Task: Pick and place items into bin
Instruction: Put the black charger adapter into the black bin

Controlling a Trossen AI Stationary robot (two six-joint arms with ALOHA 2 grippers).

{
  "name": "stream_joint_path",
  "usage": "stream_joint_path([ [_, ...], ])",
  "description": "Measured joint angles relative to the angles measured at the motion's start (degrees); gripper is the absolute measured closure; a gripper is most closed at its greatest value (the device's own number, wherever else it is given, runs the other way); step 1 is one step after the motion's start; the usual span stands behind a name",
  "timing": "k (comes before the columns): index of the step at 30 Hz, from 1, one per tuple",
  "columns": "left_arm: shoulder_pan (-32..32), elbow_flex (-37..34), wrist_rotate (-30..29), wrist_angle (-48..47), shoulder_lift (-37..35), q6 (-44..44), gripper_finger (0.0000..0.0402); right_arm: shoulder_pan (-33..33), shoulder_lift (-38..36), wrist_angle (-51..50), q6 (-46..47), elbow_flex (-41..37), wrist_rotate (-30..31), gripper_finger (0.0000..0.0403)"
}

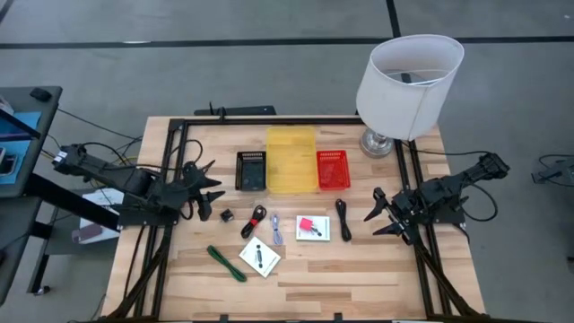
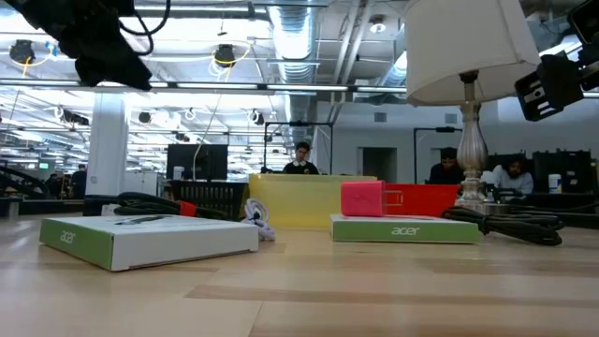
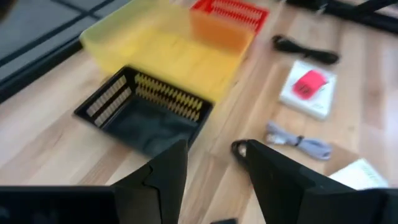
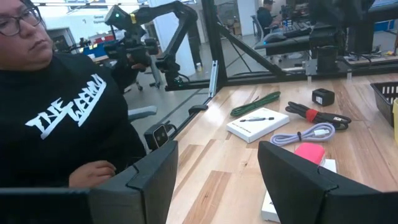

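While a person in a black shirt (image 4: 68, 118) sits beside the wooden table (image 1: 359, 278), the left gripper (image 1: 208, 190) hovers open and empty near the black bin (image 1: 251, 170), with the tiny black block (image 1: 227, 215) just below it. Cords, the green one among them, and two white boxes lie mid-table. The right gripper (image 1: 384, 215), open and empty, waits beside the black cord (image 1: 343, 218).

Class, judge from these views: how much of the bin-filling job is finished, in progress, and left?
Done: nothing; the yellow bin looks empty. In hand: nothing; left gripper and right gripper are open. Left: pink block, the white box under it, black-marked box, green cord and other cords remain on the table.
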Motion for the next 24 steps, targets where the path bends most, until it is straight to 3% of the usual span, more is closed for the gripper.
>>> stream_joint_path([
  [5,0.0,0.1,-0.4,-3.5,1.8,-3.8,0.0233,0.0,0.0,0.0,0.0,0.0,0.0,0.0184],
  [10,0.0,0.1,0.2,-5.3,5.5,-5.7,0.0199,0.0,0.0,0.0,0.0,0.0,0.0,0.0184],
  [17,0.0,0.1,6.2,-7.4,12.5,-5.9,0.015,0.0,0.0,0.0,0.0,0.0,0.0,0.0184],
  [24,0.0,0.1,10.1,-7.8,17.4,-6.0,0.0141,0.0,0.0,0.0,0.0,0.0,0.0,0.0184],
])
